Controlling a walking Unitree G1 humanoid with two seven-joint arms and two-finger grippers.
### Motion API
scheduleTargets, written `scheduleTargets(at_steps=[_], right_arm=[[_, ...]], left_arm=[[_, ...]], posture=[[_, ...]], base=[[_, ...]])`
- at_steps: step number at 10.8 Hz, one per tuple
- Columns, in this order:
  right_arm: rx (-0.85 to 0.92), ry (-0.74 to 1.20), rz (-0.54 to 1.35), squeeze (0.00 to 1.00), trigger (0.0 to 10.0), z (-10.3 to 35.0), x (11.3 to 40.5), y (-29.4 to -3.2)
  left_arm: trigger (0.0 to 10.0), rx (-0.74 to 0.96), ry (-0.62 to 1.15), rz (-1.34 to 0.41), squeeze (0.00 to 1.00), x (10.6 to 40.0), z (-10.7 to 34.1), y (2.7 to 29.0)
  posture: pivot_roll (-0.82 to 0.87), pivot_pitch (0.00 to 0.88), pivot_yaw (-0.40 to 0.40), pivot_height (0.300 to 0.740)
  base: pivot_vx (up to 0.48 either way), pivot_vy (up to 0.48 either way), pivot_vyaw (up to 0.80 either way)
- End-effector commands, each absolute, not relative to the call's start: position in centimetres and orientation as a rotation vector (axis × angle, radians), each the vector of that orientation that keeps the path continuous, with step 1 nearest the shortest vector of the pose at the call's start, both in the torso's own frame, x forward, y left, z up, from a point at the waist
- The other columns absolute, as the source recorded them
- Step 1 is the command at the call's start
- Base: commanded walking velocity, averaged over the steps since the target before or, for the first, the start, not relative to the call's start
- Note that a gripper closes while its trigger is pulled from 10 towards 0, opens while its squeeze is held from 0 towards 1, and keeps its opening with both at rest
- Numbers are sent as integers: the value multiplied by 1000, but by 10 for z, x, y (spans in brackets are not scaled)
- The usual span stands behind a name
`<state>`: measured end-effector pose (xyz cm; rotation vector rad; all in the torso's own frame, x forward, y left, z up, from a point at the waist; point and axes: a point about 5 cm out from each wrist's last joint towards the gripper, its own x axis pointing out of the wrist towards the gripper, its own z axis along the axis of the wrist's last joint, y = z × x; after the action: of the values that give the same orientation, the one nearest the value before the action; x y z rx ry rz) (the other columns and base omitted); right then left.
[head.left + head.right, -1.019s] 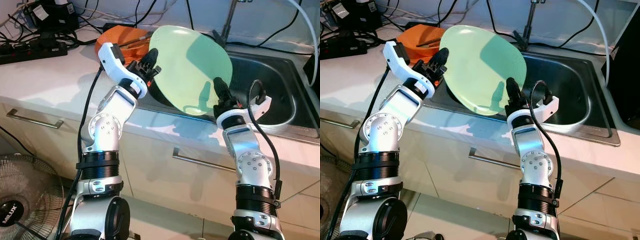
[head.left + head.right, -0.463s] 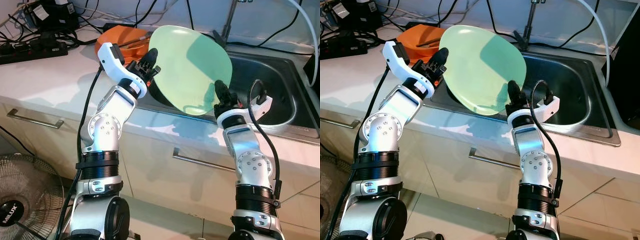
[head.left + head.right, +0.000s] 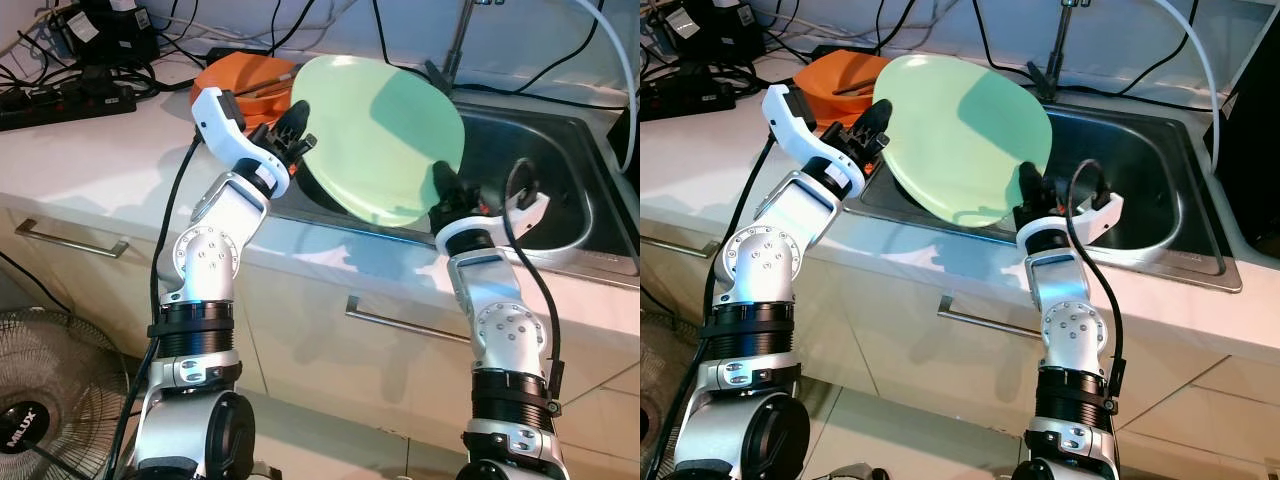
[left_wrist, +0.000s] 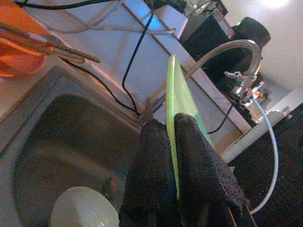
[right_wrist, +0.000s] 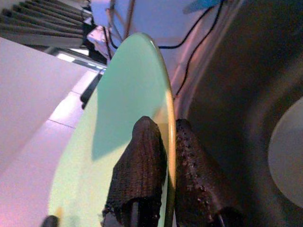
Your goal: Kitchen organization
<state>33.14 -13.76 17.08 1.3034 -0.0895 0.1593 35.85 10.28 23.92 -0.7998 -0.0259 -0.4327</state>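
Floor fan [image 3: 30, 400] beside cabinet; power strip [image 3: 60, 100] and cables on countertop.

The plate [image 3: 378, 135] stands tilted above the sink [image 3: 560, 170], a bowl [image 3: 245, 78] apparently behind-left.

Bright overhead light, sharp head views, dim tinted wrist views

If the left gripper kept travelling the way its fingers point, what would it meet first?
Probably the curved metal faucet, beyond the green plate that the left gripper clamps; depth is unclear.
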Motion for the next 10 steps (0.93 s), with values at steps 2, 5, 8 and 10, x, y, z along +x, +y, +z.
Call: scheduleTargets(at_steps=[2,5,8,10], right_arm=[[1383,-100,178,0,0,180,334,-124],[1425,-111,166,0,0,181,334,-127],[1443,-119,148,0,0,182,335,-132],[1461,-129,124,0,0,182,337,-136]], left_arm=[[10000,-782,-33,-456,0,358,241,100],[10000,-805,-1,-462,1000,359,232,100],[10000,-866,6,-490,1000,357,233,99],[10000,-896,7,-498,1000,357,233,100]], posture=[[-72,2,44,740],[-72,4,44,740],[-72,6,43,740],[-72,6,43,740]], base=[[0,0,0],[0,0,0],[0,0,0],[0,0,0]])
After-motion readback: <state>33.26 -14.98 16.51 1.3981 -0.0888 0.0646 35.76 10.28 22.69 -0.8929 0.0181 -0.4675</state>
